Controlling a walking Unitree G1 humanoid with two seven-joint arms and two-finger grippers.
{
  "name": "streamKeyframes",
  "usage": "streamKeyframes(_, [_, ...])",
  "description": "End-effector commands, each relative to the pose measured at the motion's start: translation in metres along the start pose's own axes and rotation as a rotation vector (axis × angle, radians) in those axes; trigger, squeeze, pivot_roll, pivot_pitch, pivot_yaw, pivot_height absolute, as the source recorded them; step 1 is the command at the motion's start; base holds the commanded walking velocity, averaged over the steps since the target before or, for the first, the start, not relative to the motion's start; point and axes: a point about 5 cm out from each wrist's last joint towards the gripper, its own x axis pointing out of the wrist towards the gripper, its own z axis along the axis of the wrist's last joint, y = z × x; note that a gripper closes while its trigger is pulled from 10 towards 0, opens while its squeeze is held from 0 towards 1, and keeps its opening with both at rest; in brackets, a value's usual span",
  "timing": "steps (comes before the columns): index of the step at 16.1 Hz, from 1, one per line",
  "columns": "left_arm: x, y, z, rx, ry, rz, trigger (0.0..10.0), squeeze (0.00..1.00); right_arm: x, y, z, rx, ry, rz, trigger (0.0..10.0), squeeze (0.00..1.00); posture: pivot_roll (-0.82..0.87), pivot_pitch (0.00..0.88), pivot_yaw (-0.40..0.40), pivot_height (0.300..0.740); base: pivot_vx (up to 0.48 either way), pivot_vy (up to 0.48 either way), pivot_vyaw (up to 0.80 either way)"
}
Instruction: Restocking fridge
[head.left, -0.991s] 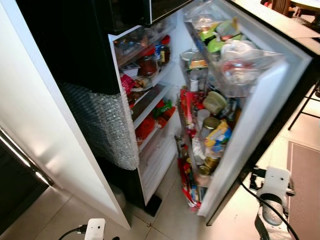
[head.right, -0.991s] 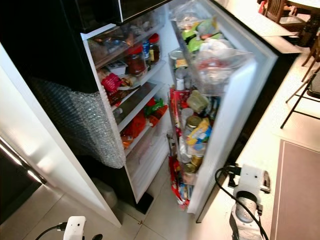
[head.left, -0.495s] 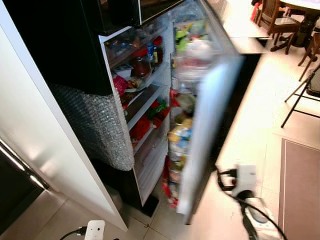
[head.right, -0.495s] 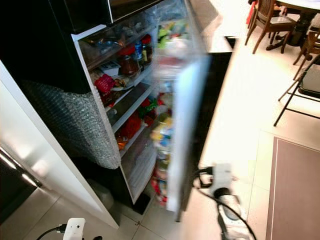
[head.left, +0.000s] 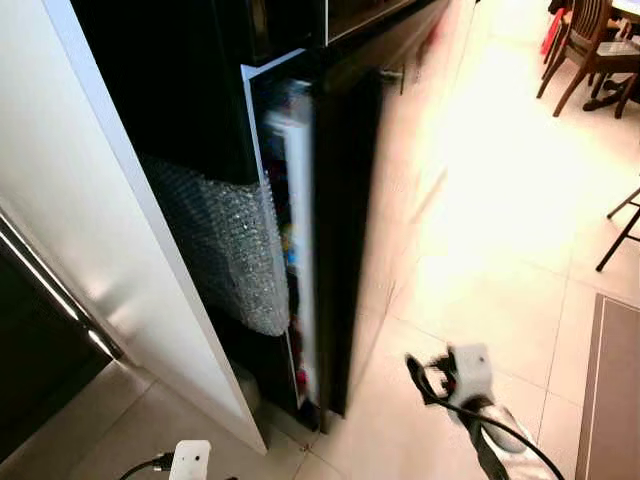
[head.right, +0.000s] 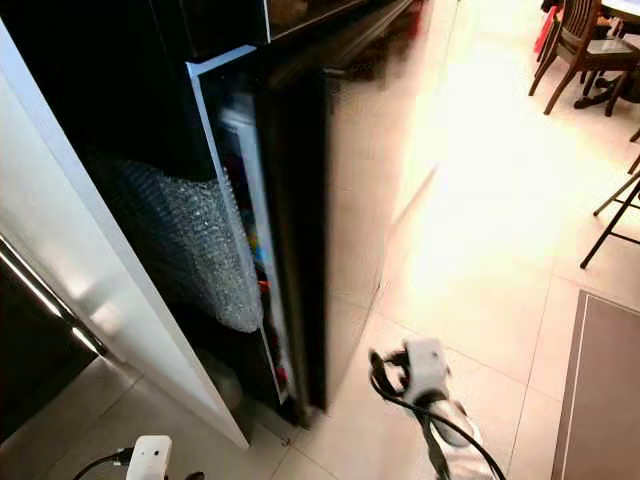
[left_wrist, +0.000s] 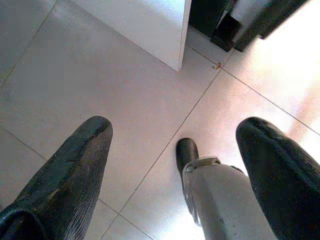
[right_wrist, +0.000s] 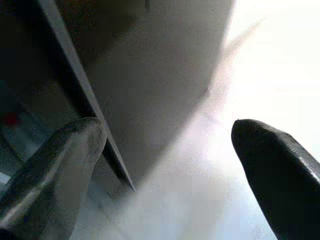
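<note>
Black and glossy, the tall fridge door (head.left: 345, 230) stands almost shut against the fridge body, leaving a narrow gap through which a sliver of the lit interior (head.left: 290, 250) with colourful packed items shows. With the shelves looking full and the door nearly home, the restocking itself appears done and the closing is the step in hand; the door likely needs only a last push to seal. A sheet of silvery bubble wrap (head.left: 225, 245) covers the fridge's side where it meets the white cabinet panel (head.left: 110, 250), probably as padding between the two.

Low by the door's outer face, the right end effector (right_wrist: 165, 170) has its two black fingers (right_wrist: 270, 170) spread wide, holding nothing; the dark door edge runs just beyond them, but the blur makes it impossible to tell whether a fingertip touches it. Its silver arm with a black cable (head.right: 430, 400) shows over the pale floor tiles (head.right: 480, 230).

Hanging idle, the left end effector (left_wrist: 175, 175) points at the tiled floor with fingers well apart and empty.

Wooden dining chairs (head.left: 585, 45) stand well away from the fridge.
</note>
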Motion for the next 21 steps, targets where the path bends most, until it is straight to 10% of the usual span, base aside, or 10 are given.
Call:
streamKeyframes(1, [0.0, -0.001, 0.0, 0.003, 0.007, 0.002, 10.0, 0.0, -0.004, -0.008, -0.013, 0.05, 0.068, -0.057, 10.0, 0.0, -0.01, 0.0, 0.01, 0.74, 0.0, 0.0, 0.0])
streamKeyframes(4, [0.001, -0.002, 0.003, -0.001, -0.003, 0.004, 10.0, 0.0, -0.018, -0.014, -0.051, 0.209, 0.25, -0.163, 10.0, 0.0, -0.02, 0.0, 0.008, 0.74, 0.0, 0.0, 0.0])
streamKeyframes(7, [0.002, -0.005, 0.005, -0.013, -0.013, 0.005, 10.0, 0.0, -0.044, -0.009, -0.095, 0.15, 0.478, -0.179, 10.0, 0.0, 0.0, 0.0, 0.002, 0.74, 0.0, 0.0, 0.0])
streamKeyframes(21, [-0.003, 0.004, -0.013, 0.013, 0.052, 0.025, 10.0, 0.0, -0.054, 0.012, -0.114, 0.005, 0.552, -0.178, 10.0, 0.0, 0.02, 0.0, 0.009, 0.74, 0.0, 0.0, 0.56])
